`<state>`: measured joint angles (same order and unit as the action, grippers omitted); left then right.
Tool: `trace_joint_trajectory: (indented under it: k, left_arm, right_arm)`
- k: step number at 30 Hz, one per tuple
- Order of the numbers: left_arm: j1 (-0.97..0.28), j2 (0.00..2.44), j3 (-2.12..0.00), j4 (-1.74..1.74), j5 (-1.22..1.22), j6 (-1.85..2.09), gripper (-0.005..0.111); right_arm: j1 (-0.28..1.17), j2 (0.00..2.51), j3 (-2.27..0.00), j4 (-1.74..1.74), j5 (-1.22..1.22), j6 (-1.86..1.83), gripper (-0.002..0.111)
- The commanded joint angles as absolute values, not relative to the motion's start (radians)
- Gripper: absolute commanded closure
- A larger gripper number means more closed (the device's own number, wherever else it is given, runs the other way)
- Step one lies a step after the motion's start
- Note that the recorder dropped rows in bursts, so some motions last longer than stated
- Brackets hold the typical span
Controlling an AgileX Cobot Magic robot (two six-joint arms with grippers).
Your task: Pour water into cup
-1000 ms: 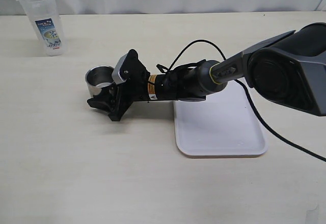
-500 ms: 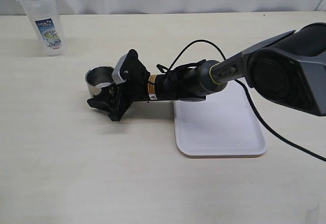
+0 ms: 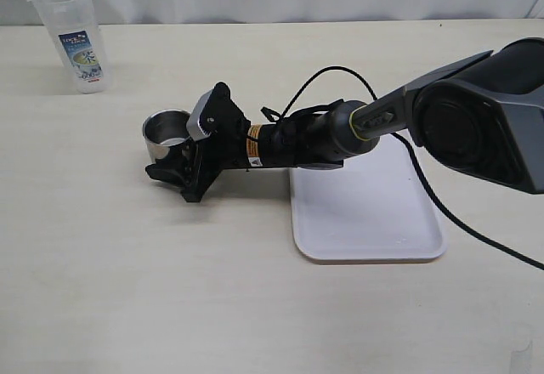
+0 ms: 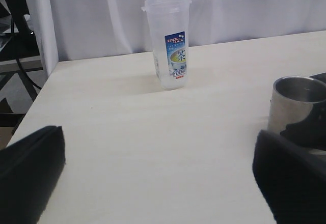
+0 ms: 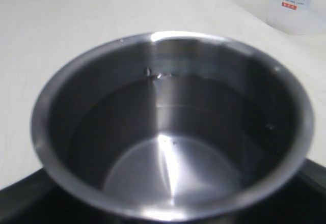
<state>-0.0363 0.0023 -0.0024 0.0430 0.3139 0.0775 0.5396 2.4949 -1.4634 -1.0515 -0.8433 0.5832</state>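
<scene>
The steel cup point(image 3: 166, 136) stands on the table left of centre. My right gripper point(image 3: 172, 151) reaches across from the right and is closed around the cup, with one black finger point(image 3: 170, 173) along its near side. In the right wrist view the cup point(image 5: 173, 56) fills the frame and holds a little clear water point(image 5: 168, 168). The clear bottle point(image 3: 78, 38) with its blue-and-green label stands upright at the far left, apart from both grippers; its water level is unclear. In the left wrist view my left gripper point(image 4: 160, 180) is wide open and empty, facing the bottle point(image 4: 170, 43) and the cup point(image 4: 298, 102).
A flat white tray point(image 3: 365, 212) lies right of the cup, under the right arm. A black cable point(image 3: 442, 204) loops over the tray. A white curtain point(image 4: 229, 5) hangs behind the table's far edge. The table's left edge point(image 4: 35, 102) is near the bottle.
</scene>
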Motion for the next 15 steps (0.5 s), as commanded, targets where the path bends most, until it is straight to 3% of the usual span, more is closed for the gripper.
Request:
trace_joint_trajectory:
  k: [1,9,15]
  left_arm:
    - [-0.033,0.0,0.0,0.041,0.308,0.081,0.022]
    - [-0.035,0.0,0.0,0.041,0.308,0.081,0.074]
    - [-0.035,0.0,0.0,0.041,0.308,0.081,0.101]
  right_arm:
    - [0.538,2.498,-1.464,-1.058,-0.827,0.59,0.104]
    - [0.538,2.498,-1.464,-1.058,-0.827,0.59,0.104]
    - [0.538,2.498,-1.464,-1.058,-0.827,0.59,0.104]
